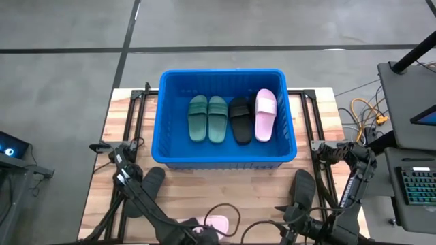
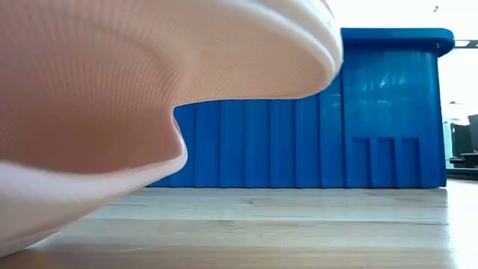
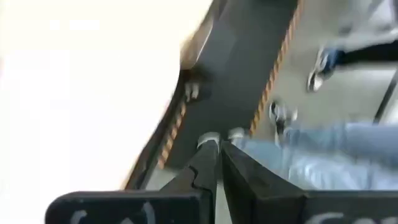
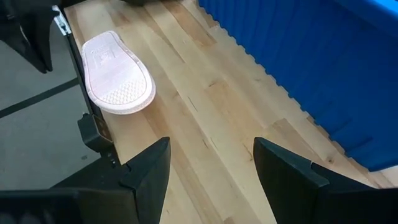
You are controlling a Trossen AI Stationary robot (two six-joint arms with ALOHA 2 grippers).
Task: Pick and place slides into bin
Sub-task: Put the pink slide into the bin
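While my right gripper [image 4: 211, 165] hangs well above the near right part of the table [image 4: 205, 106], its two dark fingers stand wide apart and hold nothing. My left gripper [image 3: 217, 152] is at the near left; its fingers are almost together, with nothing between them, and it looks away from the table to the floor, where a person's legs show. Just beyond my right fingers, a pale pink slide [image 4: 118, 74] lies at the near edge with its sole up, finely dotted and oval. Two dark slides [image 1: 151, 182] [image 1: 304, 188] lie on the wood, one on each side, near the arms. Farther off stands the bin [image 1: 167, 102], bright blue plastic with ribbed walls. Inside it are two dark green slides [image 1: 208, 117], two black slides [image 1: 240, 120] and one pink slide [image 1: 265, 113], all smooth rubber. I judge about half is done, at least three remaining.
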